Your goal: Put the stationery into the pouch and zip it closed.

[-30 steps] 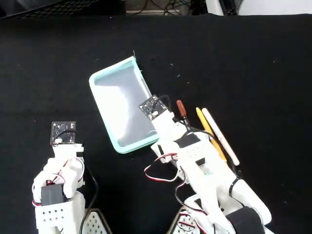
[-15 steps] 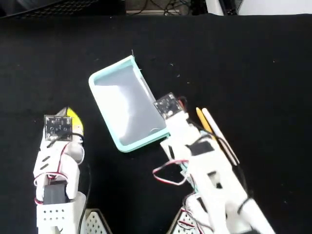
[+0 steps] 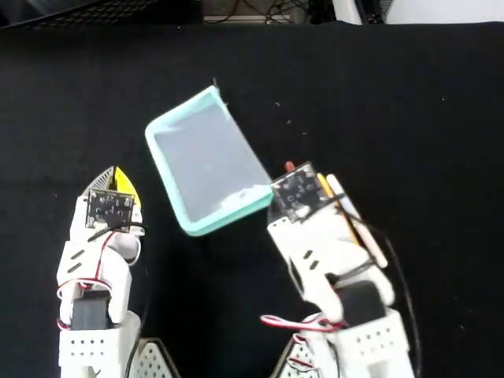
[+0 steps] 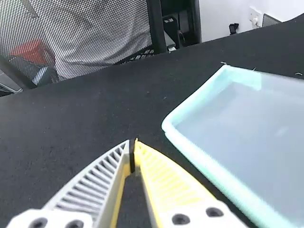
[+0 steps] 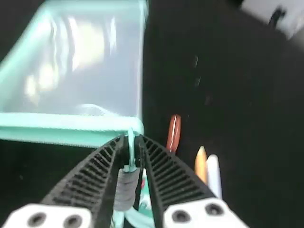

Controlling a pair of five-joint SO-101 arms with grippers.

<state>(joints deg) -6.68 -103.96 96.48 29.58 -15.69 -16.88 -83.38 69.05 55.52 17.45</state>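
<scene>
The pouch lies mid-frame on the tabletop, its long axis running from upper left to lower right. The right hand is clenched on its near edge. Pens lie just right of it, roughly parallel. The left hand, at lower left, is clenched on nothing.

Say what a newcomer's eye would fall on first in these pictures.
The mint-edged pouch lies mid-table, its near corner pinched by the right gripper. Just beside it lie a brown pen, a yellow pencil and a white pen, not yet inside. The left gripper is shut on nothing at lower left.
</scene>
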